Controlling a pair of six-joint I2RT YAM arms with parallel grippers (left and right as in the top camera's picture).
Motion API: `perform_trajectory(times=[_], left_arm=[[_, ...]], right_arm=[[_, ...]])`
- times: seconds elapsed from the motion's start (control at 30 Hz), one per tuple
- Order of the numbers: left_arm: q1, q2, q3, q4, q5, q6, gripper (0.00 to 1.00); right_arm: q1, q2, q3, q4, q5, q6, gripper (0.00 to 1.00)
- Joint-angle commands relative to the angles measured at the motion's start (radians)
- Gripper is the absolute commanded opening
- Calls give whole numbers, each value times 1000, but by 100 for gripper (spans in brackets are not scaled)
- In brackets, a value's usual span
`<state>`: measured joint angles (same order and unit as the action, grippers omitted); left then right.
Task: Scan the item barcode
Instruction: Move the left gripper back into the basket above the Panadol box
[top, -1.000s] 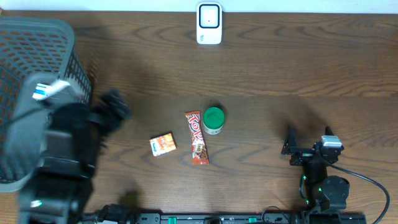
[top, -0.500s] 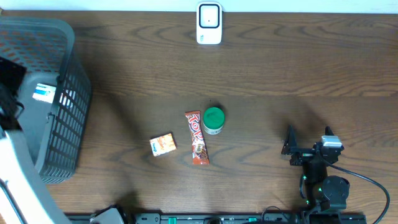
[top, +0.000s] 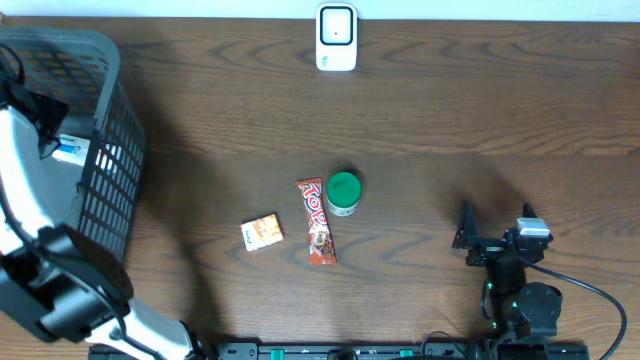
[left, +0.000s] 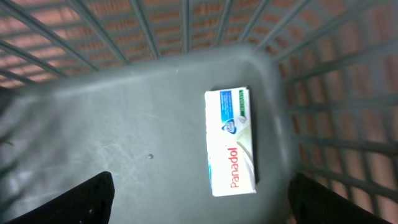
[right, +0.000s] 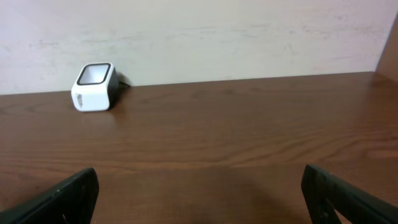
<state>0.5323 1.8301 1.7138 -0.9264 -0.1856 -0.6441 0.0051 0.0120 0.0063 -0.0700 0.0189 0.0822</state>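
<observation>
Beneath our wide-open left gripper, the white-and-green cardboard Panadol box in the grey plastic basket looks light, crushable; we would pinch its long edges.

Overhead top-down, right wrist low, scanner shared

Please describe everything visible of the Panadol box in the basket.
The Panadol box is a flat white carton, apparently cardboard, with a blue-green band at one end, a small blue emblem and red "Panadol" lettering along its length. It looks closed. It lies flat, printed face up, on the grey floor of the basket, near one mesh wall. Only that floor touches it.
</observation>
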Motion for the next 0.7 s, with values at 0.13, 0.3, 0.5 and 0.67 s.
perform_trajectory(times=[0.13, 0.3, 0.5, 0.67], left_arm=[[3, 97, 15, 42, 41, -60, 89], [-2, 156, 14, 66, 48, -61, 90], [-17, 239, 14, 103, 66, -60, 90], [-44, 274, 14, 137, 73, -61, 91]], right_arm=[[10, -5, -1, -3, 6, -13, 99], [10, -5, -1, -3, 6, -13, 99], [10, -5, -1, -3, 6, -13, 99], [10, -5, -1, -3, 6, -13, 99]])
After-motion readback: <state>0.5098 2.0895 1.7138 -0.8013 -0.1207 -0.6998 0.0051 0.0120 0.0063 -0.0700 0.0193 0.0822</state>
